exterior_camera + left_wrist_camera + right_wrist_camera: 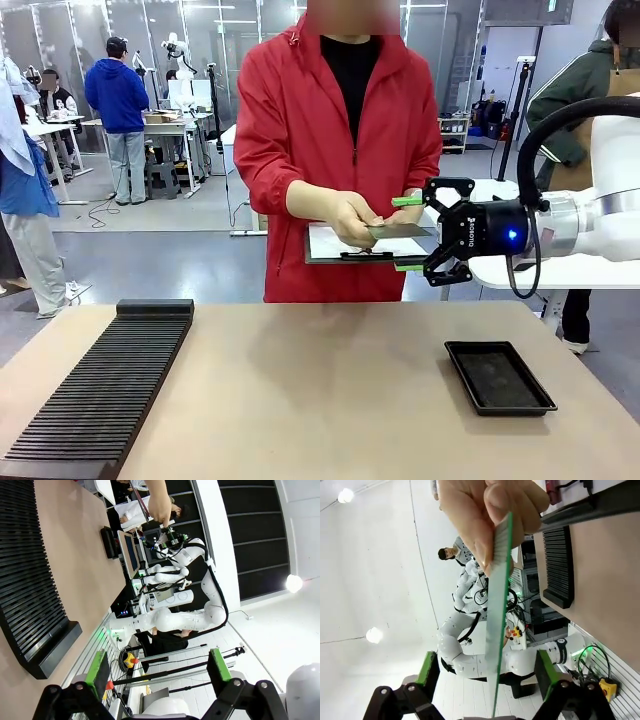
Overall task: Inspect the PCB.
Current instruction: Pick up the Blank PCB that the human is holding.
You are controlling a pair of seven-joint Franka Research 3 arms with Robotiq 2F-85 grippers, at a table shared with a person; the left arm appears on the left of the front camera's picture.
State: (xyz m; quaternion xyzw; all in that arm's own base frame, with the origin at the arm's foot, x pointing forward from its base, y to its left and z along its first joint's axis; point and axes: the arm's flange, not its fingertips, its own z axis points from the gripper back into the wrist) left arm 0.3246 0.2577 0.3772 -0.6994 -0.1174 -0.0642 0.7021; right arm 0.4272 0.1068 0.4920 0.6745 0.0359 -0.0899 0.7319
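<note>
The PCB (398,231) is a thin green board that the person's hand (350,218) holds out flat above the table's far edge. My right gripper (407,233) reaches in from the right, with one green pad above the board's end and one below it. In the right wrist view the PCB (499,595) shows edge-on between the two fingers (428,668), with a gap on each side, so the jaws are open around it. The person's fingers (485,515) pinch its far end. My left gripper (157,667) is open with nothing between its fingers, off to the side of the table.
The person's other hand holds a clipboard (335,246) with white paper just under the PCB. A shallow black tray (500,377) lies at the table's right. A long black slotted rack (100,390) runs along the left side. Other people stand in the background.
</note>
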